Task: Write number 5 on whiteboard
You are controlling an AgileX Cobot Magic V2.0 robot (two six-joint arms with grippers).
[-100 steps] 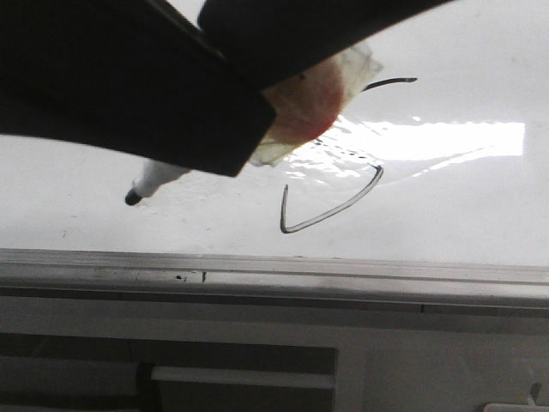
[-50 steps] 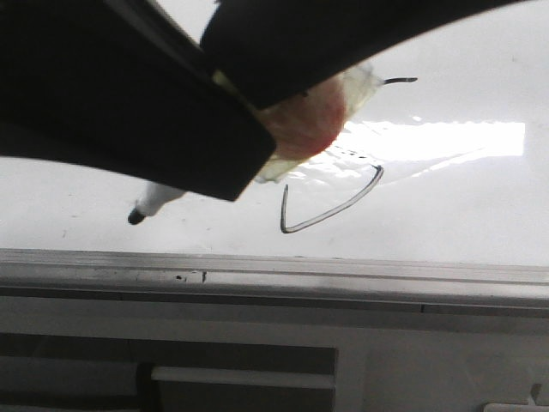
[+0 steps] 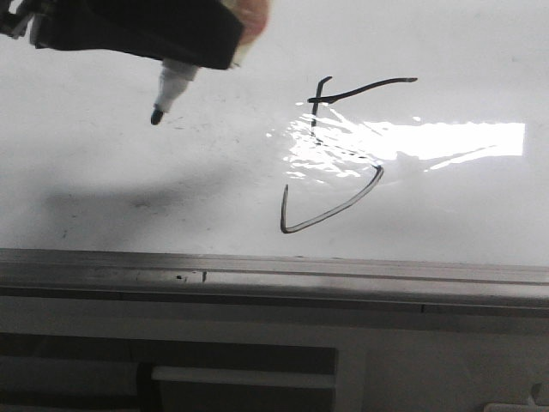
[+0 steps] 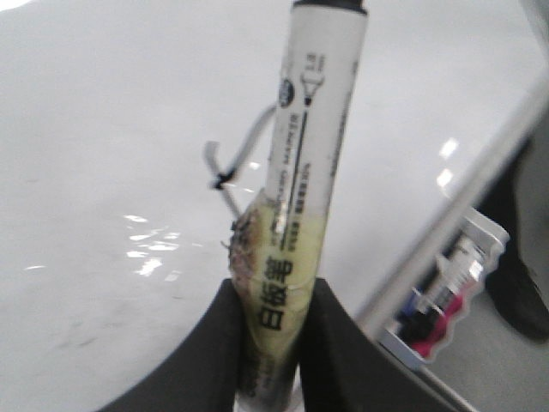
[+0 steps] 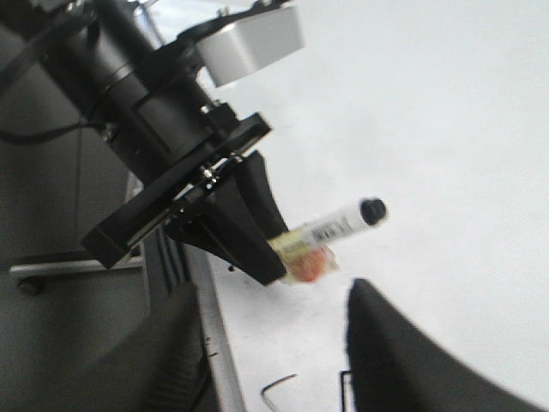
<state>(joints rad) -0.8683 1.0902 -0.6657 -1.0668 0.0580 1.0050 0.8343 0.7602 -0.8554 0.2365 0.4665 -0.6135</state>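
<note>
Plenty of open whiteboard (image 3: 103, 172) around the number 5 (image 3: 339, 154), which sat fully uncovered. Only thing in the way up there was the left gripper (image 3: 206, 51) holding the marker (image 3: 171, 86), tip off to the 5's left. Frame edge (image 3: 274, 266) ran along the near side.

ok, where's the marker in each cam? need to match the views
Front view: the marker is upper left, tip down, clear of the number 5.
Left wrist view: centre, upright between the left gripper fingers.
Right wrist view: mid-frame, sticking out of the left gripper.
Shared landmark: the whiteboard with its inked strokes, seen in all three.
</note>
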